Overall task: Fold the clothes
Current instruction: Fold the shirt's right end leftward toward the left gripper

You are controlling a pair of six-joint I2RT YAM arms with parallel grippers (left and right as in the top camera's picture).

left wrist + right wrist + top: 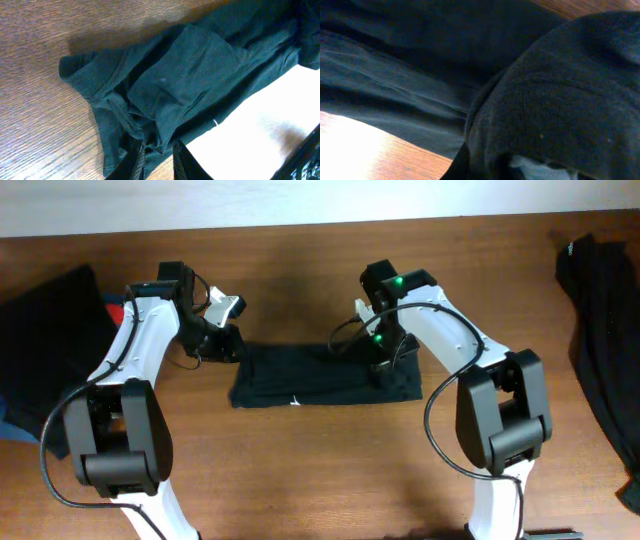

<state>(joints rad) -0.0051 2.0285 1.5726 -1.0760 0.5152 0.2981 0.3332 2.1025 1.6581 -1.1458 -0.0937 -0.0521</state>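
Observation:
A black shirt (325, 375) lies as a long folded strip on the wooden table (320, 470), with a tiny white mark on its front edge. At the strip's left end, my left gripper (224, 342) hovers part open above the cloth. The left wrist view shows that gripper (160, 148) over the shirt (190, 75) near a ribbed edge (80, 80). On the strip's right part my right gripper (385, 365) is shut on the fabric. In the right wrist view the shirt (555, 100) drapes over the fingers and hides them.
Another heap of black clothes (45, 330) lies at the table's left edge, with something red beside it. A further black garment (605, 350) hangs along the right edge. Bare wood lies in front of the shirt.

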